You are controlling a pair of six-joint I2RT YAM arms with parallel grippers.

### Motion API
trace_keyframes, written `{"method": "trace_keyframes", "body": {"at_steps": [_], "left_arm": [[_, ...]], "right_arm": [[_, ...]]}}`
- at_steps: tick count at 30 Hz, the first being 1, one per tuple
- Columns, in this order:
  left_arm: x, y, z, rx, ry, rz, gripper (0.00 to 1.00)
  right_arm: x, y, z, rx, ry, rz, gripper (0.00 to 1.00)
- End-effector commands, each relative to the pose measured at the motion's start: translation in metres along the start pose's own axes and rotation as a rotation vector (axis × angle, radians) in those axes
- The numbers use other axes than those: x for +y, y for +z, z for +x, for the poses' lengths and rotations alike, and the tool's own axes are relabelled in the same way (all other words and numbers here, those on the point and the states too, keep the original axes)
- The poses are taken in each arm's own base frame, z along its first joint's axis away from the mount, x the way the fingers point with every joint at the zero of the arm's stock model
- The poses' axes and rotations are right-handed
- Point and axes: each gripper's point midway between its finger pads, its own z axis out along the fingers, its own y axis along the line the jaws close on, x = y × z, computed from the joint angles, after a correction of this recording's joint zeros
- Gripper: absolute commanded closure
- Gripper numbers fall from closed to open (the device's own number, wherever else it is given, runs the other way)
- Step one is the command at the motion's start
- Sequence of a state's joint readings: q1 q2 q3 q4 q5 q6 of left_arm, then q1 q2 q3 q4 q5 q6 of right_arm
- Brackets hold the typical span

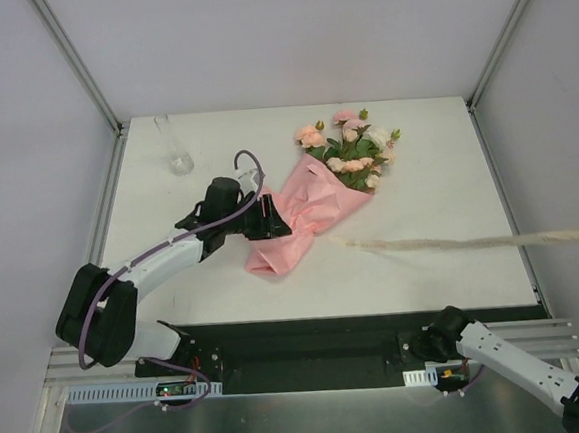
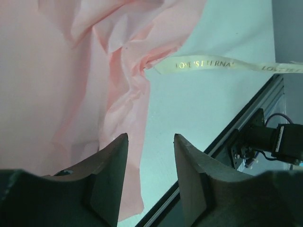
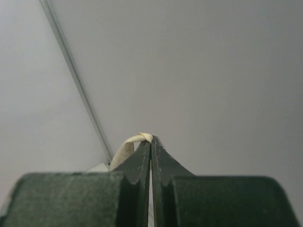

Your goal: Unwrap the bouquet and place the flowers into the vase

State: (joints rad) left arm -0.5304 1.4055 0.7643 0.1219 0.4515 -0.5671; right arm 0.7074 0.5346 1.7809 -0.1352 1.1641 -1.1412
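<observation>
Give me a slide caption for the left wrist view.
Open left gripper above crinkled pink wrapping paper, cream gold-lettered ribbon stretched across the white table.

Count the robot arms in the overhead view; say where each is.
2. The left arm reaches to the bouquet mid-table; the right arm lies at the bottom right, running out of frame.
</observation>
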Motion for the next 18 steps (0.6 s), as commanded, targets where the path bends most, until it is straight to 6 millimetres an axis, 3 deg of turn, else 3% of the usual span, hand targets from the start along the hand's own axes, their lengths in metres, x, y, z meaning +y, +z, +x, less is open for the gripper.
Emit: {"method": "trace_keyframes", "body": {"at_steps": [1,5,9,10,13,14,15,16,17,18], "left_arm": [[-0.049,-0.031,-0.018,-0.064,0.099,0.154,0.53],[-0.075,-0.06,-0.015,-0.097,0.157,0.249,0.45],[-0.085,-0.074,-0.004,-0.084,0.176,0.306,0.43],[-0.086,-0.075,-0.002,-0.081,0.179,0.312,0.43],[-0.087,-0.082,0.003,-0.091,0.192,0.321,0.42],[-0.087,-0.083,0.005,-0.084,0.195,0.32,0.42],[-0.087,-0.085,0.006,-0.08,0.197,0.322,0.43],[-0.09,-0.088,0.007,-0.082,0.209,0.331,0.42],[-0.089,-0.089,0.009,-0.074,0.207,0.327,0.42],[-0.089,-0.09,0.01,-0.073,0.211,0.328,0.42]], "right_arm": [[-0.032,0.001,0.023,0.095,0.113,0.01,0.99],[0.0,0.008,0.042,0.153,0.082,-0.043,0.99],[0.099,0.011,0.072,0.195,0.015,-0.192,0.99],[0.134,0.005,0.09,0.208,-0.046,-0.238,0.99],[0.221,-0.013,0.119,0.217,-0.125,-0.36,0.99],[0.237,-0.015,0.125,0.221,-0.141,-0.367,0.99],[0.269,-0.018,0.139,0.237,-0.173,-0.381,0.99],[0.275,-0.009,0.147,0.256,-0.157,-0.332,0.99],[0.305,-0.013,0.177,0.322,-0.254,-0.418,0.99],[0.315,-0.01,0.191,0.384,-0.179,-0.413,0.99]]}}
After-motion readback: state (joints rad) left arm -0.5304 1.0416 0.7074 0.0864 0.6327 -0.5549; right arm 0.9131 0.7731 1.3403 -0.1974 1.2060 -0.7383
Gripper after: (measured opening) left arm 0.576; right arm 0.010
